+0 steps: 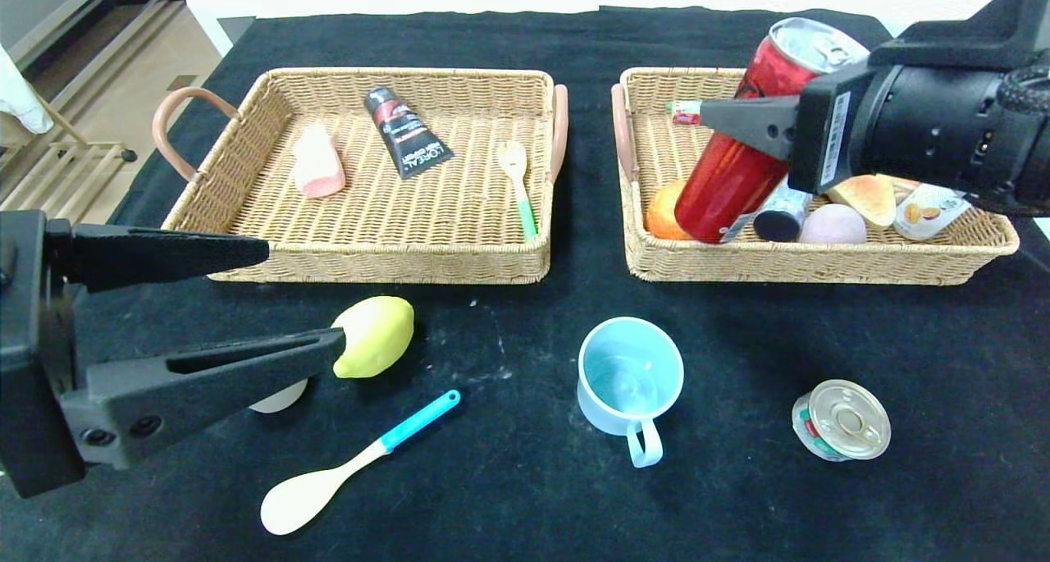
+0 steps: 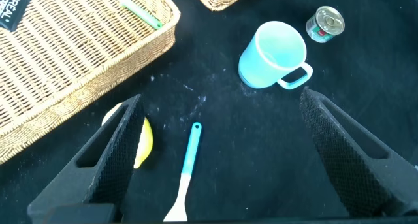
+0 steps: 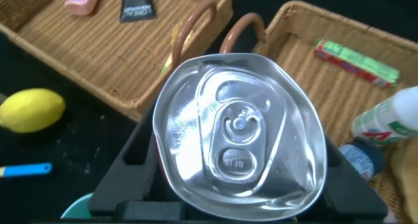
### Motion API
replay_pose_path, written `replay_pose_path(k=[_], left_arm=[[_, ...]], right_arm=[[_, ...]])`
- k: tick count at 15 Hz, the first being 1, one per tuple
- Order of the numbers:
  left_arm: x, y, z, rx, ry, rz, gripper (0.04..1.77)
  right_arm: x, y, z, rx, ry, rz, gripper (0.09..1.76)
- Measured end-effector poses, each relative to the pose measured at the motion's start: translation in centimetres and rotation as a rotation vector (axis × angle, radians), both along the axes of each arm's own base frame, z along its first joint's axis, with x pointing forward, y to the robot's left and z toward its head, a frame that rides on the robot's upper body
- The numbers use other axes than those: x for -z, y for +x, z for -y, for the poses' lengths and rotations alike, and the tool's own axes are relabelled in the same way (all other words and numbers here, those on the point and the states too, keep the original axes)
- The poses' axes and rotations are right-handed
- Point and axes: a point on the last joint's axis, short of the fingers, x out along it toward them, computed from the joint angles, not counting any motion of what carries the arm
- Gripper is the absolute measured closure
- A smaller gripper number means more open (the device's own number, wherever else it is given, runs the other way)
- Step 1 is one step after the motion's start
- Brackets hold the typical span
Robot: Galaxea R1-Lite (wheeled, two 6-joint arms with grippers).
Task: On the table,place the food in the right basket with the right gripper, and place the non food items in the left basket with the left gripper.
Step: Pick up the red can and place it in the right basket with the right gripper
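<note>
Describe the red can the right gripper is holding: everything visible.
The red can is a tall metal drinks can with a glossy red body and a silver top whose pull tab looks unopened; the rim looks dented out of round in the right wrist view. It is tilted, top leaning away from the robot, clamped in the right gripper, held over the right basket above the food already inside.

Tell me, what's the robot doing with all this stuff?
It's sorting things into two baskets. The right gripper is shut on a red can, holding it tilted over the right basket, which already has food in it. The left gripper is open above the table near the lemon. A spoon, blue mug and small tin lie on the table unsorted.
</note>
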Motion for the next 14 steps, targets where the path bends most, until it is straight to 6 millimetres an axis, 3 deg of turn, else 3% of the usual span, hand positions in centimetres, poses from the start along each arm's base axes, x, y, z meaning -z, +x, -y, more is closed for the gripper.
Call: replay_pose_path(k=[9, 14], left_arm=[[0.1, 0.1, 0.1, 0.003, 0.004, -0.007, 0.09], [0.2, 0.1, 0.3, 0.013, 0.005, -0.01, 0.09]], right_arm=[[-3.8, 4.4, 0.5, 0.1, 0.07, 0.117, 0.79], [-3.9, 8.7, 0.2, 0.156, 0.083, 0.143, 0.79]])
